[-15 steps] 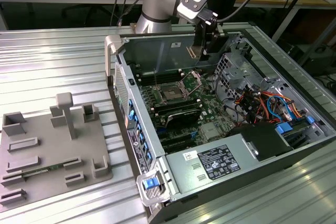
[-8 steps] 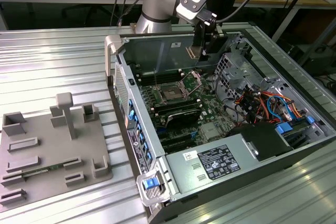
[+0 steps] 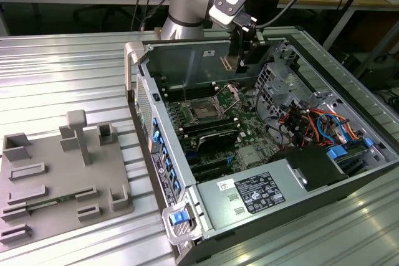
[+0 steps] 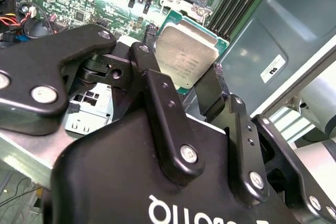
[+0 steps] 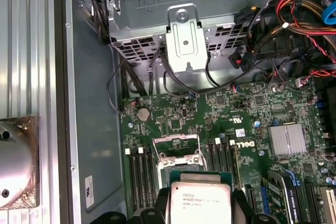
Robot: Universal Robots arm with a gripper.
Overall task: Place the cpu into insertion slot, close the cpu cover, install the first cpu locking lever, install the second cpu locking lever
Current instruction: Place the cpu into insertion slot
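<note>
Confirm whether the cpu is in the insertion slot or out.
Out. The gripper holds the cpu above the board; the insertion slot sits bare, dark-centred.

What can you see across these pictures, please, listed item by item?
cpu: one, silvery-grey, held in the gripper above the motherboard.
insertion slot: one, silver-rimmed, in the green motherboard.
cpu cover: one, silver, swung open at the slot.
memory slots: several, black, flanking the slot.
computer case: one, grey, lying open on the table.
cables: a bundle, red, orange and blue, inside the case.
fixture tray: one, grey, at the exterior view's left of the case.
gripper: one, black, shut on the cpu.
</note>
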